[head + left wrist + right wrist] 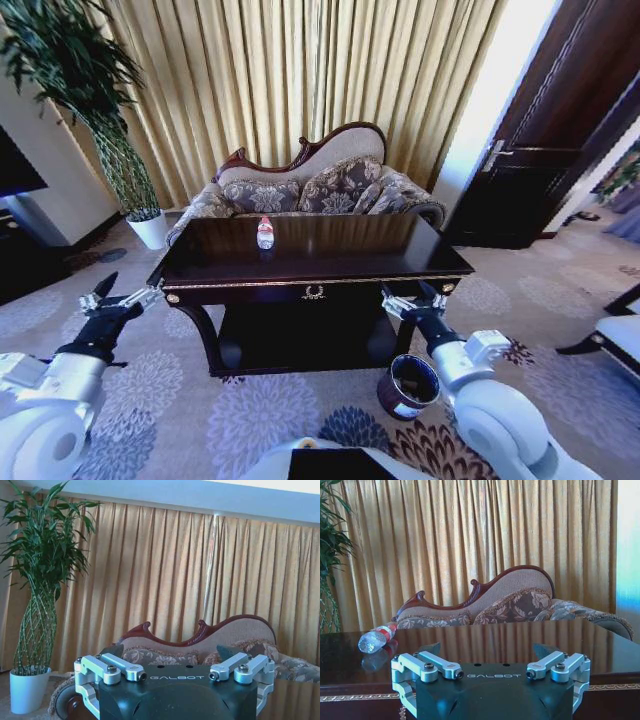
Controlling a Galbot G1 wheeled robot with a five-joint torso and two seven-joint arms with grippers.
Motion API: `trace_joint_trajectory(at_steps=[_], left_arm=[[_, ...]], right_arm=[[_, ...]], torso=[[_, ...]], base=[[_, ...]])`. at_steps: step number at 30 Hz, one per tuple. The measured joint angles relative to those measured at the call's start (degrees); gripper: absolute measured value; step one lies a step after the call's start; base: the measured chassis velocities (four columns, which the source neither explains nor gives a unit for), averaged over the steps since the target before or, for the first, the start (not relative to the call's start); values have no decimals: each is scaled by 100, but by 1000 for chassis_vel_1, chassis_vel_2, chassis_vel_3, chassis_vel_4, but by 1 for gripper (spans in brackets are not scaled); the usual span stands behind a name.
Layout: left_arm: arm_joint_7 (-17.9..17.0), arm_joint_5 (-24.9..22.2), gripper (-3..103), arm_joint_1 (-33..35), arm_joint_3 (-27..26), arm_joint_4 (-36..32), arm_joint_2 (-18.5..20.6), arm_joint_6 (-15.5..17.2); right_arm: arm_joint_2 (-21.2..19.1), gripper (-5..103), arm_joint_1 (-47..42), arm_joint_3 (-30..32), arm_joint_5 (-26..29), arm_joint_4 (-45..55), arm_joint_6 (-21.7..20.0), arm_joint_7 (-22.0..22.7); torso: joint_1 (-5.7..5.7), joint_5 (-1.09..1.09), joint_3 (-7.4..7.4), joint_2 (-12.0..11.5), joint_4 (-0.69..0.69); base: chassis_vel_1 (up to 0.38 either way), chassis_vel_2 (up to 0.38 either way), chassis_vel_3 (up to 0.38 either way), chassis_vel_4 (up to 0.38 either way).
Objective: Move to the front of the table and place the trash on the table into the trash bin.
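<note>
Worktop (330,255) sits straight ahead, sofa (310,190) behind it, curtains (300,70) at the back. Bottle (265,233) lies on its side on the worktop top, toward the far edge, left of centre; in the right wrist view it shows at (376,638). Bin (408,386) stands on the carpet (250,410) by the worktop's front right leg, just beside the R arm. L tool (122,296) hangs off the front left corner, fingers apart, holding nothing. R tool (412,301) is at the front right edge, fingers apart, empty. Plant (95,110) in a white pot (150,230) far left.
</note>
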Motion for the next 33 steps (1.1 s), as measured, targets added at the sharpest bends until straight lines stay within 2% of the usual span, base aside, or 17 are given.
trace_joint_trajectory(at_steps=[17,33], left_arm=[[1,13,100,44,-43,0,7,-27],[1,14,100,56,-50,0,-3,-49]], right_arm=[[-18,100,33,-42,-23,-33,-5,-52],[-26,100,-20,-25,-34,-41,-11,-79]], torso=[[0,0,0,0,-1],[0,0,1,-1,0]], base=[[-22,19,17,-24],[-99,100,104,-94]])
